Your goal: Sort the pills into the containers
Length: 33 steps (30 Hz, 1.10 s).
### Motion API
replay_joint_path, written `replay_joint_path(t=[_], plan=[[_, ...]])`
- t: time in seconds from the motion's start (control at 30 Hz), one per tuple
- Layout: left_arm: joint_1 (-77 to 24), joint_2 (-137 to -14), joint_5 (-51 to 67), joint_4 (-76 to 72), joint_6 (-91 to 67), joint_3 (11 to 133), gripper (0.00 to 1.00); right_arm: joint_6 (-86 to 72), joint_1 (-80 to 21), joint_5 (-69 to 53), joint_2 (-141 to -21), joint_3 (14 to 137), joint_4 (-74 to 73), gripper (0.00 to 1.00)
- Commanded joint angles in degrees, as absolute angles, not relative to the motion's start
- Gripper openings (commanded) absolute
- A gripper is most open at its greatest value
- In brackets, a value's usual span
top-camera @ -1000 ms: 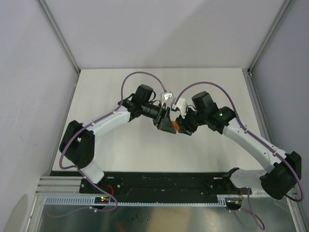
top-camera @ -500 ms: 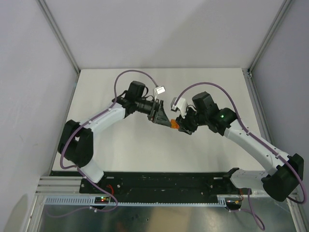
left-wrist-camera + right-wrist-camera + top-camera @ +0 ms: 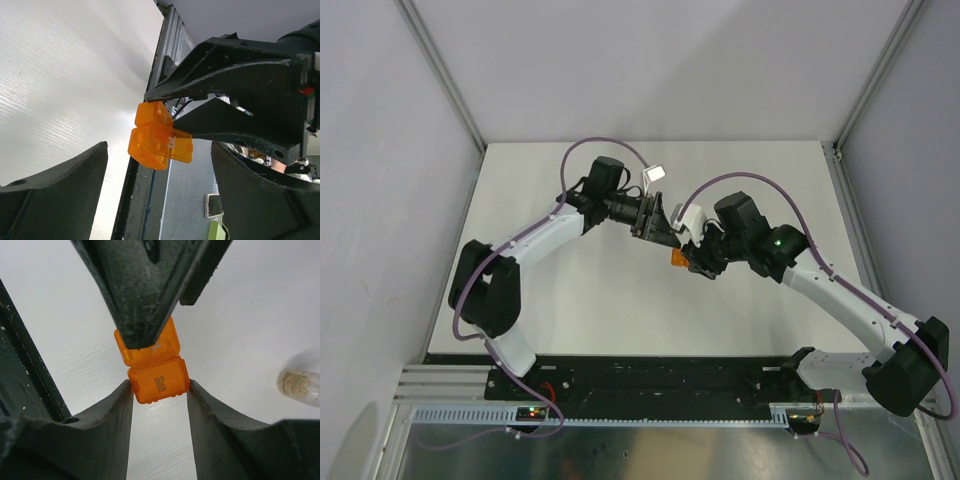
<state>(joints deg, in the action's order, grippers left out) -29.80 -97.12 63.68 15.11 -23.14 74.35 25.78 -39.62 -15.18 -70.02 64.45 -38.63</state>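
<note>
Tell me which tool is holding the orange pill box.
The right tool, its fingers pinching the orange pill box by the cell marked Sun.; the left tool is open, gripping nothing.

Enclosed on three sides by plain pale grey walls (image 3: 670,70), framed at the far corners by slanting aluminium posts (image 3: 442,75), floored with a white wood-grain counter (image 3: 590,320), bounded along the near edge by a black base plate (image 3: 670,372) and a slotted metal rail (image 3: 650,412), evenly and softly lit.
</note>
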Motion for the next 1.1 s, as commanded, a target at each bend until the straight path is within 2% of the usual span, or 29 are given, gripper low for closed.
replay_joint_path(t=[0.0,0.43,1.07], plan=[[-29.7,-99.0,65.0,14.0,-25.9,76.7,0.85,26.6,-39.9,-14.0,-68.6,66.1,-36.4,0.00],[-33.1,-101.1,66.1,14.0,-25.8,74.7,0.64,26.5,-39.8,-13.7,-69.0,66.1,-36.1,0.00],[-33.8,-100.7,66.8,14.0,-25.3,72.9,0.40,26.5,-39.2,-13.5,-68.8,66.1,-36.2,0.00]])
